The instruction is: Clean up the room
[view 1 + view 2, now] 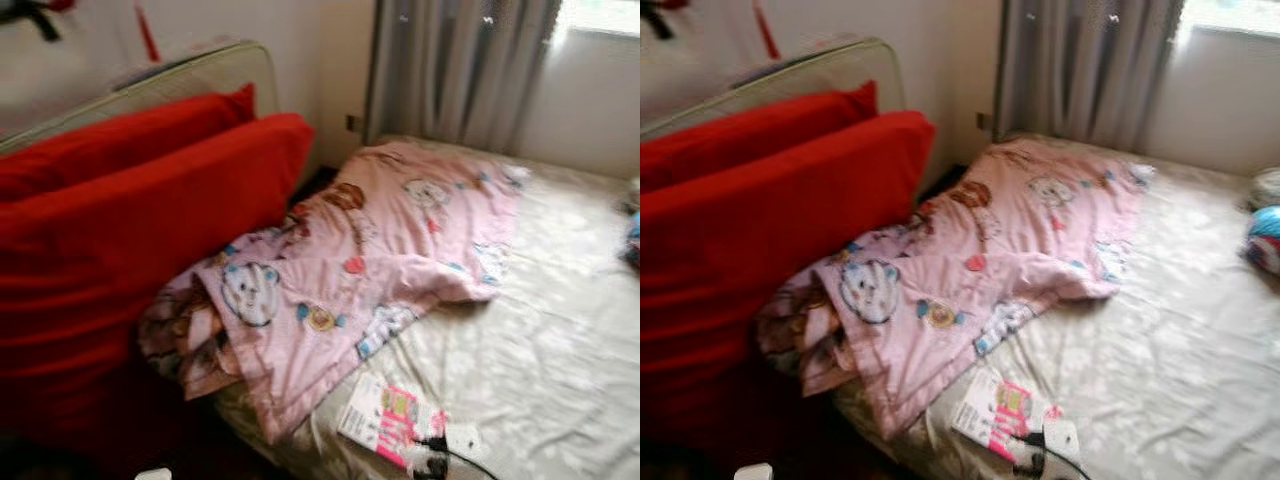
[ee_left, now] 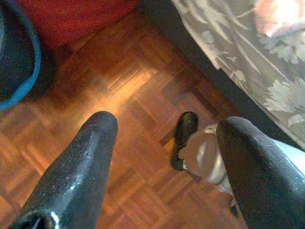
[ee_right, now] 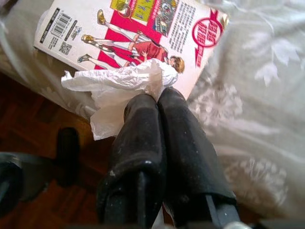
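My right gripper (image 3: 156,98) is shut on a crumpled white tissue (image 3: 119,78), held just above a pink-and-white comic book (image 3: 143,28). The book (image 1: 385,418) lies at the near edge of the bed, and the right gripper (image 1: 432,462) with the tissue sits at its near corner. A rumpled pink cartoon-print blanket (image 1: 370,250) is spread over the bed's left side and hangs off the edge. My left gripper (image 2: 167,122) is open above the parquet floor (image 2: 128,90) beside the bed, with nothing between its fingers.
Two big red cushions (image 1: 130,230) lean against the headboard at the left. The pale floral sheet (image 1: 540,330) covers the bed; a colourful ball (image 1: 1265,235) lies at its right edge. Grey curtains (image 1: 450,60) hang behind. A dark blue-rimmed container (image 2: 14,57) stands on the floor.
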Robot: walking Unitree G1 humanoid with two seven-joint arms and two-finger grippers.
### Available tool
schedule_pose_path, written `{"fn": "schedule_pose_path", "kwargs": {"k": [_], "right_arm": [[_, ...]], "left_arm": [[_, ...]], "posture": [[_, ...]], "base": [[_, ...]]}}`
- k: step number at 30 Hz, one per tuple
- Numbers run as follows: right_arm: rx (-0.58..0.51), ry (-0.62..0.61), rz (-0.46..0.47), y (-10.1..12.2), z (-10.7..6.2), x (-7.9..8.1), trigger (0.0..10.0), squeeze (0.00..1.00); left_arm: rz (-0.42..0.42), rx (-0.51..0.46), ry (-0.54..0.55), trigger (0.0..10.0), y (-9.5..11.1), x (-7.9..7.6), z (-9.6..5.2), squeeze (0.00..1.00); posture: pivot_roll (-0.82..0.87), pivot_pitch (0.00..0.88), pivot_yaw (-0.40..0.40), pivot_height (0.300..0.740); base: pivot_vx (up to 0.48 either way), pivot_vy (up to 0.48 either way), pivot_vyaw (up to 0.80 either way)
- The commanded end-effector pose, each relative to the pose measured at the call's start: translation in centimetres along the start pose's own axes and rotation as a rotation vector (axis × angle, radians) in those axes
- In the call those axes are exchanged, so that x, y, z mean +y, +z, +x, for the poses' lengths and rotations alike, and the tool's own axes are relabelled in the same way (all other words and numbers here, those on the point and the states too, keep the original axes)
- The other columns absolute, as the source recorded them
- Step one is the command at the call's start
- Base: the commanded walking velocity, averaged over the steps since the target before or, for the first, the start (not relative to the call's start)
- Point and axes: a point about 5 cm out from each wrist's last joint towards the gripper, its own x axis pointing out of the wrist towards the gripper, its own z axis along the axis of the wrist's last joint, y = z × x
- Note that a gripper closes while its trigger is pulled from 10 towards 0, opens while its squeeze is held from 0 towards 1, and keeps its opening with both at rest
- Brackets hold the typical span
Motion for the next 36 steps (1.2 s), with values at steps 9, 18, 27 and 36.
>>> {"fn": "schedule_pose_path", "kwargs": {"k": [9,18,27,36], "right_arm": [[0.012,0.006,0.024,0.5,0.3,0.8,10.0,0.00],[0.002,-0.008,0.054,0.7,0.3,0.5,10.0,0.00],[0.015,-0.017,0.051,0.5,0.3,0.4,10.0,0.00],[0.000,-0.022,0.064,0.9,0.3,0.3,10.0,0.00]], "left_arm": [[-0.003,0.019,0.031,10.0,-0.3,0.1,0.0,0.00],[0.013,0.049,-0.011,10.0,-1.1,-2.3,0.1,0.00],[0.021,0.033,-0.005,10.0,-0.2,-2.0,0.4,0.00],[0.026,0.028,-0.006,10.0,0.0,-2.2,0.5,0.00]], "posture": [[-0.02,0.062,-0.019,0.740],[-0.03,0.087,-0.037,0.740],[-0.03,0.100,-0.041,0.740],[-0.02,0.106,-0.036,0.740]], "base": [[0.000,0.000,0.80],[0.000,0.000,0.15],[0.000,0.282,0.00],[0.000,-0.056,0.00]]}}
